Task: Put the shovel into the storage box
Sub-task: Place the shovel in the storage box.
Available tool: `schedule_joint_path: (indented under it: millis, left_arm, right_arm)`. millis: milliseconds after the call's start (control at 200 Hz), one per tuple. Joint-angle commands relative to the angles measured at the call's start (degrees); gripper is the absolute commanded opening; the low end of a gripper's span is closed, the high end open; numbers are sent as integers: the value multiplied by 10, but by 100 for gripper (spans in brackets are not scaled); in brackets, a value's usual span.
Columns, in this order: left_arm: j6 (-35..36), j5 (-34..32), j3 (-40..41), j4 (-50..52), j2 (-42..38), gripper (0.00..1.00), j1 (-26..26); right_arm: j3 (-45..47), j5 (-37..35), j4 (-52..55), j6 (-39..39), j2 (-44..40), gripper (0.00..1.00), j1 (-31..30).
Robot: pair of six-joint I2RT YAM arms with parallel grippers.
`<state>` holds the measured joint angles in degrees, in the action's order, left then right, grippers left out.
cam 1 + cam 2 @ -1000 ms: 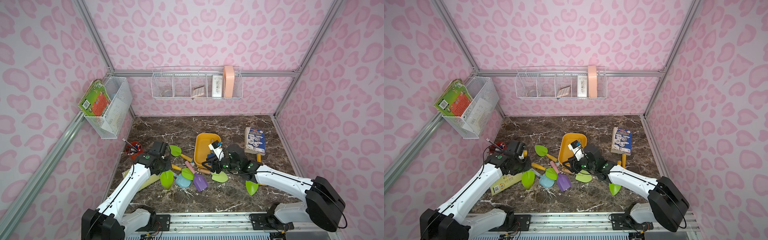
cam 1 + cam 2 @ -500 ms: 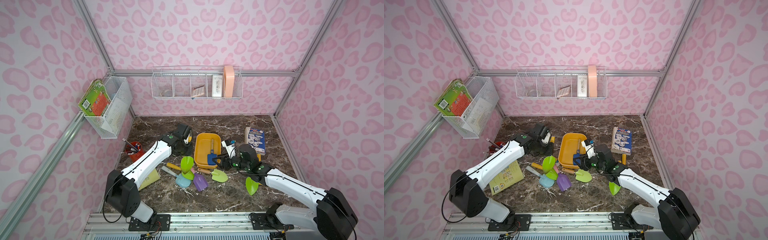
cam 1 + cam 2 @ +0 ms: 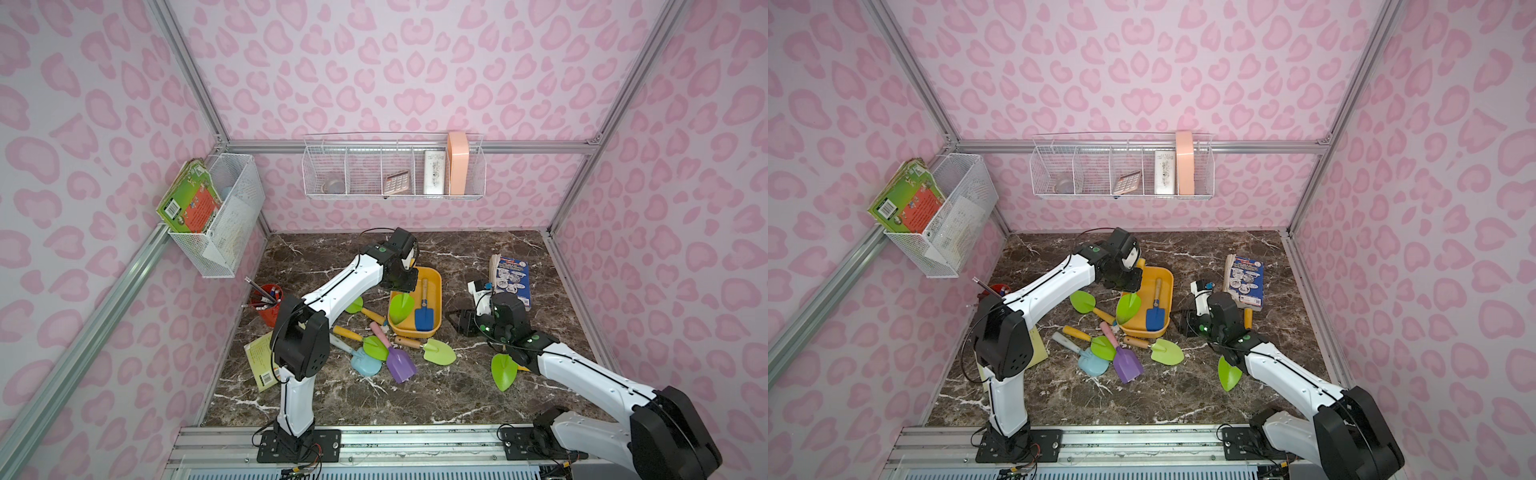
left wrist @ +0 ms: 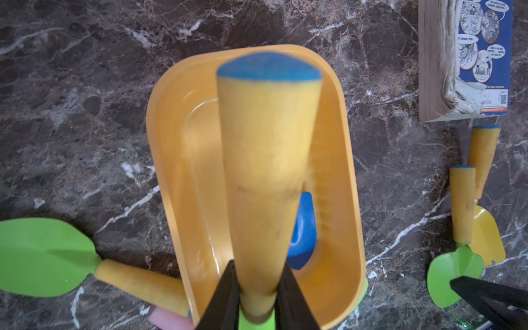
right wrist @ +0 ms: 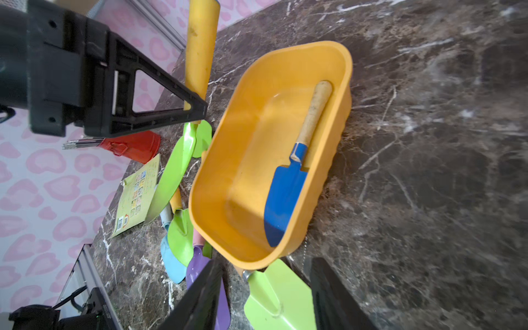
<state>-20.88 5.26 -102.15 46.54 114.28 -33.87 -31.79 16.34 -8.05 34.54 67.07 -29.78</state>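
Brown marble worktop, pink-spotted walls.

My L hand is clamped on the green shovel by its yellow handle. Blade hangs down at the storage box rim, pen cup side, clear of the box floor. Can't tell if the tip is inside the rim or just outside.

Blue shovel lies flat inside the box, along the wall away from the pen cup. My R hand is just beside the box on that same side, fingers apart, gripping nothing.

More shovels strewn on the worktop by the box end nearest my bases, incl. purple shovel.
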Motion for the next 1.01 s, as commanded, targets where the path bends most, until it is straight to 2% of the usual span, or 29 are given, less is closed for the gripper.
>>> schedule_joint_path:
  millis: [0,300,455,630,860,1000]
  left_arm:
    - [4,-14,-19,4,24,5,-3]
    - [-26,-35,-42,-14,94,5,-8]
    - [-44,-79,-33,-12,103,5,-12]
    - [-54,-78,-16,-24,108,6,-13]
    - [-59,-82,-14,-26,118,11,-16]
    - [-60,-87,-21,-23,114,20,-16]
  right_arm:
    - [2,4,2,14,9,53,8]
    - [-11,21,-13,19,55,53,13]
    - [-14,19,-19,17,63,53,13]
    - [-26,19,-26,22,86,53,13]
    - [-50,11,-32,24,110,53,13]
    - [-76,8,-31,28,142,52,12]
